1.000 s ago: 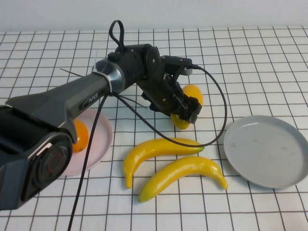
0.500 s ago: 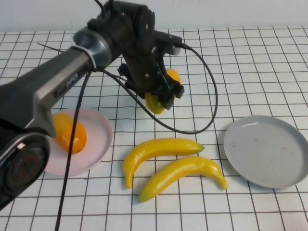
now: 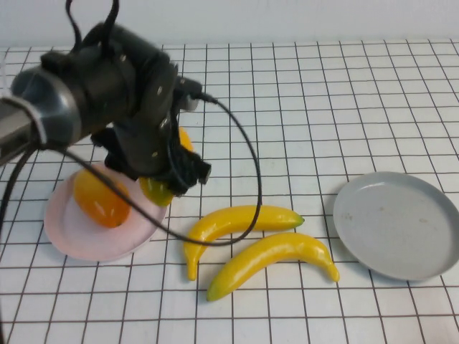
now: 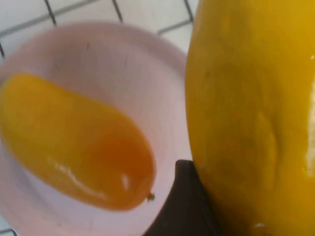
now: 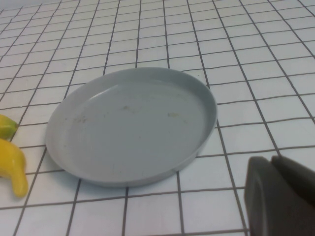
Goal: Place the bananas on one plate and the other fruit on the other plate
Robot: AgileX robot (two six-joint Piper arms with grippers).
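My left gripper [image 3: 169, 180] is shut on the yellow mango [image 3: 155, 192] and holds it just above the right rim of the pale pink plate [image 3: 72, 236]. The orange-yellow mango [image 3: 100, 199] lies in that plate. In the left wrist view the held mango [image 4: 251, 113] fills the right side, with the orange mango [image 4: 78, 142] in the pink plate [image 4: 98, 59] below. Two bananas [image 3: 237, 222] [image 3: 276, 258] lie on the table in the middle. The grey plate [image 3: 398, 222] sits empty at the right. My right gripper [image 5: 273, 160] is shut and empty, beside the grey plate [image 5: 133, 123].
The table is a white cloth with a black grid. The left arm's black cable [image 3: 247, 179] loops down over the end of the upper banana. Banana ends [image 5: 11, 164] show at the edge of the right wrist view.
My left gripper has carried the yellow mango from the table's middle back to the left and up, to the pink plate's right rim. Bananas and grey plate have not moved.
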